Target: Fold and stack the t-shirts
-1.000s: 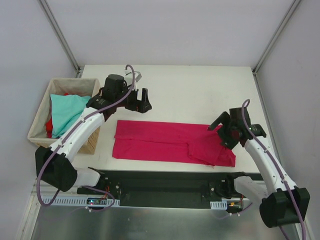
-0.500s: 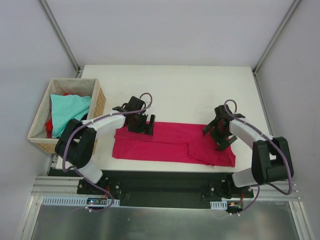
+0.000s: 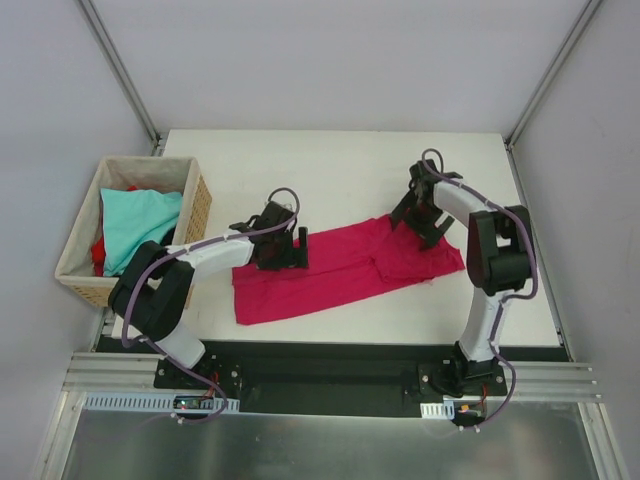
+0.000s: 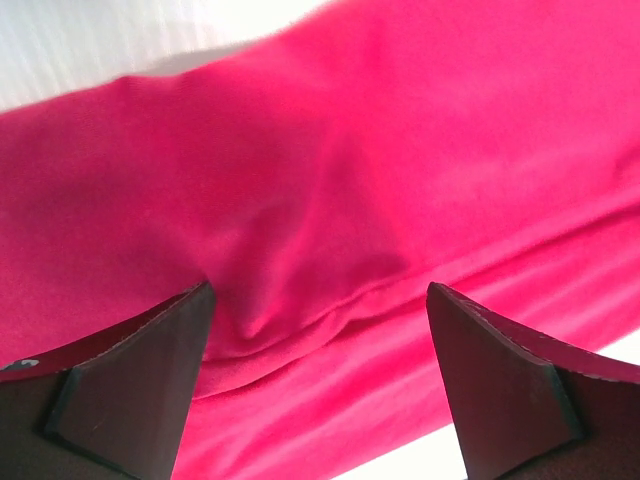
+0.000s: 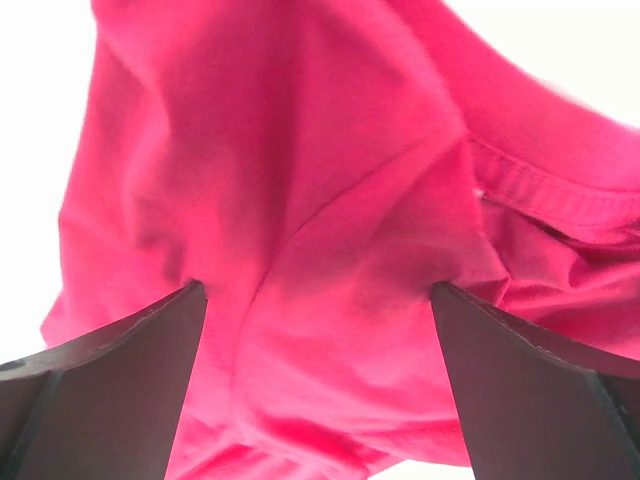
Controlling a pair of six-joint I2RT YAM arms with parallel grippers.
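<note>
A crimson-magenta t-shirt point(image 3: 340, 270) lies folded into a long strip on the white table, slanting from near left to far right. My left gripper point(image 3: 287, 250) stands open on its far left edge. In the left wrist view, my left gripper point(image 4: 318, 290) has both tips down on the cloth point(image 4: 330, 180), which wrinkles between them. My right gripper point(image 3: 422, 215) is open on the strip's right end. The right wrist view shows my right gripper point(image 5: 312, 290) with bunched cloth point(image 5: 330, 200) between its wide-apart fingers. A light teal t-shirt point(image 3: 135, 225) and a red one point(image 3: 98, 250) lie in the basket.
The woven wicker basket point(image 3: 200, 205) stands at the table's left edge, close to my left arm. Bare white table point(image 3: 350, 170) stretches behind the shirt. Grey walls and metal posts enclose the table at the back and on both sides.
Both grippers came down onto the shirt. The right one then moved toward the far side, taking the shirt's right end with it, so the strip now lies slanted.
</note>
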